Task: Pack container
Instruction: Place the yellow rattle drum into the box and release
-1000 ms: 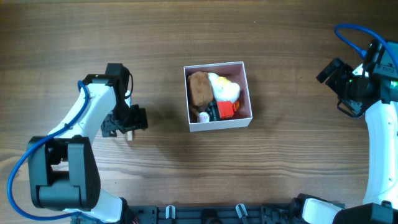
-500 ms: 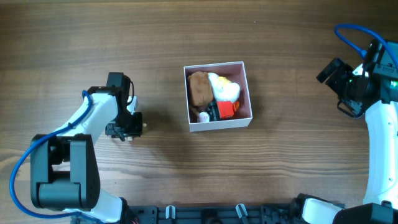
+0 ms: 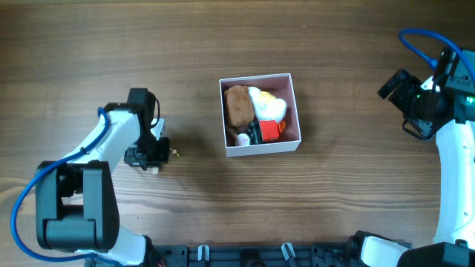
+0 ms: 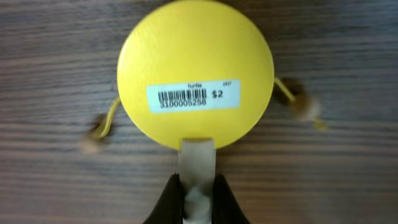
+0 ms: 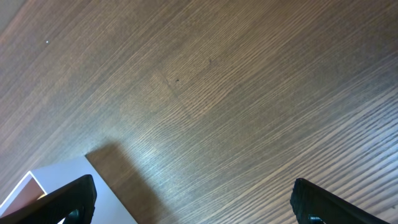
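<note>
OK, we see a brown wood-grain table [image 3: 349, 208], matte, with fine streaks running left-right in the overhead view. Left arm [image 3: 111, 137], white shell with black joints, bends in over the left half. Its left gripper [image 4: 197, 199] is pinched closed on the pale stem [image 4: 197, 152] of a yellow disc toy [image 4: 196, 71]. Right arm [image 3: 449, 163] sits at the far right edge. Its right gripper [image 5: 193, 205] is spread wide and holds nothing.

Container [image 3: 263, 147] is mid-table, well apart from both arms. It's a square cardboard box with no lid, white outer walls and a dusty pink inside. In it we count a brown plush [image 3: 238, 105] along the left wall and a white-and-yellow plush [image 3: 269, 105] beside that. Below those are a red piece [image 3: 270, 130], a black piece [image 3: 254, 132] and a small white bit [image 3: 243, 139], shapes too small to call.

The disc toy lies flat on the table left of the container. It's round and smooth, with a thin yellow cord and a bead [image 4: 301, 106] out each side. Its white sticker [image 4: 194, 98] carries a barcode and "$2". We can't trust the tiny digits under the bars.
</note>
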Available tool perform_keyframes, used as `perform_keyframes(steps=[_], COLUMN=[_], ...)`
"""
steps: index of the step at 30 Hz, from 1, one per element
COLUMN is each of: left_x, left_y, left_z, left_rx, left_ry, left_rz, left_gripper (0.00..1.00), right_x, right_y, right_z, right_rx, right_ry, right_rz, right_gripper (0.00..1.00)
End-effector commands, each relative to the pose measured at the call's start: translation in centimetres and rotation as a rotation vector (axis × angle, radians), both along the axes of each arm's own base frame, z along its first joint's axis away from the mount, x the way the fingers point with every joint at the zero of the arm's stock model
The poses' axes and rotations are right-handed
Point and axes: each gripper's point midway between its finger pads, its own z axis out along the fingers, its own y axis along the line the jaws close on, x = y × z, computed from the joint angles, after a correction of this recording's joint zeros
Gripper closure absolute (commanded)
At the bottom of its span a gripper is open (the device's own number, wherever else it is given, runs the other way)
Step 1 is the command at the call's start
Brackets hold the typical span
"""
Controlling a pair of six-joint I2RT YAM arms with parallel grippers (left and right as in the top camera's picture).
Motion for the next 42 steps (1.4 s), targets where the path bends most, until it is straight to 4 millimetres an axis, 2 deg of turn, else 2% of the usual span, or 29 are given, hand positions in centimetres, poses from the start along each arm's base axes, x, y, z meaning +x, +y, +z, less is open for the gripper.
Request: perform_keyframes(steps=[1,4,6,9,11,13,17,22,26,29,36,38,41,42], left_x=[3.8,5.7,7.1,8.3,8.5,8.5,8.8,8.7,8.8,8.5,7.8,7.7,7.5,7.4], left_y=[-1.8,-5.2,-8.1,-12.2,-15.2,-18.2,-18.7,-20.2,-21.0,-22.1,-22.9,-22.9,-22.7,-22.3], left_z=[5.3,10.2,13.6,16.3,16.7,16.4,15.1,12.8,9.9,8.9,8.7,8.6,8.8,9.2], left_rx=[-0.103,-0.25,-0.346,-0.403,-0.425,-0.381,-0.183,-0.15,-0.125,-0.141,-0.143,-0.143,-0.138,-0.136], left_ry=[-0.087,-0.132,-0.184,-0.267,-0.31,-0.35,-0.401,-0.364,-0.306,-0.281,-0.265,-0.264,-0.258,-0.256], left_rz=[0.007,-0.001,0.001,-0.098,-0.168,-0.216,-0.098,-0.065,-0.08,-0.098,-0.077,-0.078,-0.079,-0.076], left_gripper=[0.96,0.96,0.96,0.96,0.96,0.96,0.94,0.93,0.85,0.81,0.8,0.75,0.74,0.68], right_x=[0.3,0.3,0.3,0.3,0.3,0.3,0.3,0.3,0.3,0.3,0.3,0.3,0.3,0.3], right_y=[0.1,0.1,0.1,0.1,0.1,0.1,0.1,0.1,0.1,0.1,0.1,0.1,0.1,0.1], right_z=[0.2,0.2,0.2,0.2,0.2,0.2,0.2,0.2,0.2,0.2,0.2,0.2,0.2,0.2], right_rx=[0.007,0.007,0.007,0.007,0.006,0.007,0.007,0.007,0.007,0.007,0.007,0.007,0.007,0.006], right_ry=[-0.008,-0.008,-0.008,-0.009,-0.008,-0.009,-0.008,-0.009,-0.009,-0.008,-0.009,-0.009,-0.008,-0.008], right_rz=[0.004,0.004,0.004,0.004,0.004,0.004,0.004,0.004,0.004,0.004,0.004,0.004,0.004,0.004], right_gripper=[0.0,0.0,0.0,0.0,0.0,0.0,0.0,0.01,0.01,0.0,0.0,0.0,0.0,0.0])
